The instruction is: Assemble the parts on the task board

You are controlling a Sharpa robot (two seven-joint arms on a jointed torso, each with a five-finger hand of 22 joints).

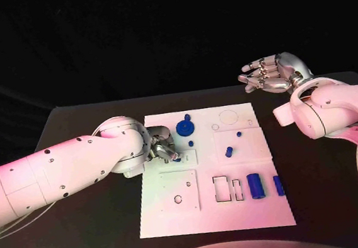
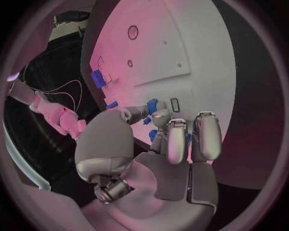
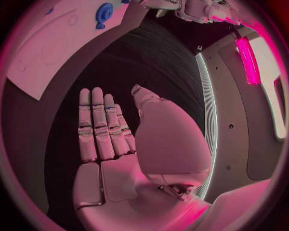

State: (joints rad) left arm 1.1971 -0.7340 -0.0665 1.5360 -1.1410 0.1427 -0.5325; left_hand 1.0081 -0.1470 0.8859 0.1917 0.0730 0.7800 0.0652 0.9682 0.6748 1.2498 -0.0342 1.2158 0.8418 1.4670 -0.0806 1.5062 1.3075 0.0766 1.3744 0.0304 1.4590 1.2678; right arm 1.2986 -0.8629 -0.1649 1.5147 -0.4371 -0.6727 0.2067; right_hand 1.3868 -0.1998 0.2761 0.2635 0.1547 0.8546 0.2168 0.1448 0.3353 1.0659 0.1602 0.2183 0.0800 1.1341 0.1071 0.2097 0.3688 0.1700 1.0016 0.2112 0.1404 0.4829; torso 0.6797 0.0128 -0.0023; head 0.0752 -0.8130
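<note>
The white task board (image 1: 214, 217) lies in the middle of the black table. My left hand (image 1: 162, 148) is over the board's far left part, and its fingers (image 2: 176, 139) curl round a small blue part (image 2: 151, 105) that they hold above the board by a small square recess. A blue gear (image 1: 185, 126) stands just beyond that hand. A small blue peg (image 1: 229, 152) sits mid-board, and two blue cylinders (image 1: 256, 185) lie at the near right. My right hand (image 1: 274, 73) is raised off the board's far right corner, fingers (image 3: 99, 127) slightly bent and close together, holding nothing.
The board (image 2: 180, 48) has a ring outline (image 1: 229, 116) at the far right, a square plate (image 1: 179, 191) at the near left and rectangle outlines (image 1: 222, 188) beside the cylinders. Black table (image 1: 336, 188) surrounds the board. The gear (image 3: 104, 9) also shows in the right wrist view.
</note>
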